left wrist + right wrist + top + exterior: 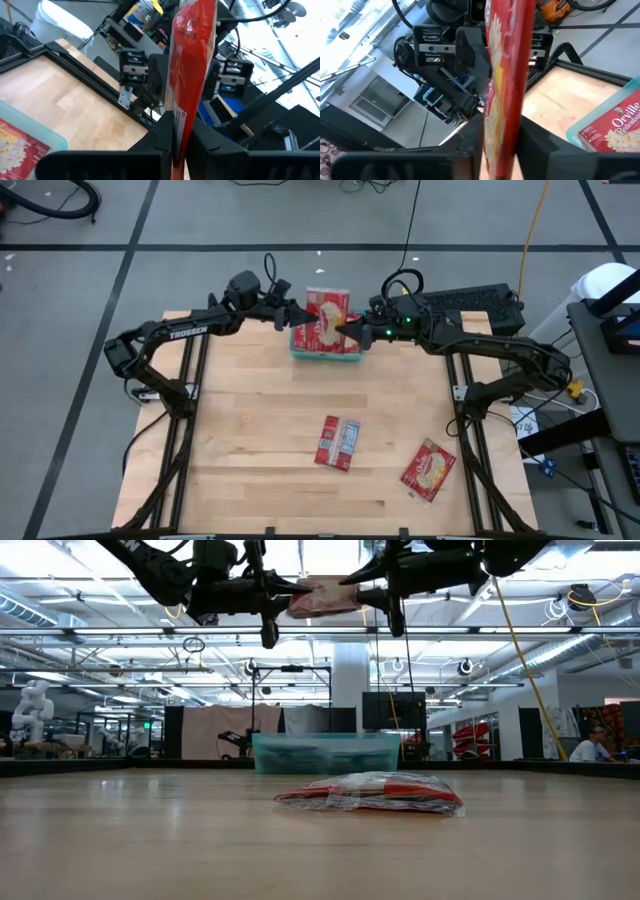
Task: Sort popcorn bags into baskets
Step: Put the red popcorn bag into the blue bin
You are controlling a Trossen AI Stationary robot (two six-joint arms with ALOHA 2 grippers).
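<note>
A red popcorn bag (327, 305) hangs in the air between my two grippers, above the far part of the teal basket (298, 352). My left gripper (303, 317) is shut on its left end and my right gripper (347, 330) is closing on its right end. The low view shows the bag (322, 595) high above the basket (325, 752). More red bags (322, 337) lie flat in the basket. Each wrist view shows the held bag edge-on, the left (192, 60) and the right (507, 65). My left gripper pinches the bag's left edge (180, 117) between its two fingers. The fingers come level from the table's left. The bag is lifted clear and hangs at a slant between the two grippers. My right gripper is closing on the bag's opposite, right edge (502, 125) between its two fingers. The fingers come level from the table's right. The bag spans from them to the other gripper, clear of the basket.
Loose bags lie flat on the wooden table: one near the middle, which also shows in the low view (370, 792), and one toward the near right. A black keyboard (470, 302) sits at the far right.
</note>
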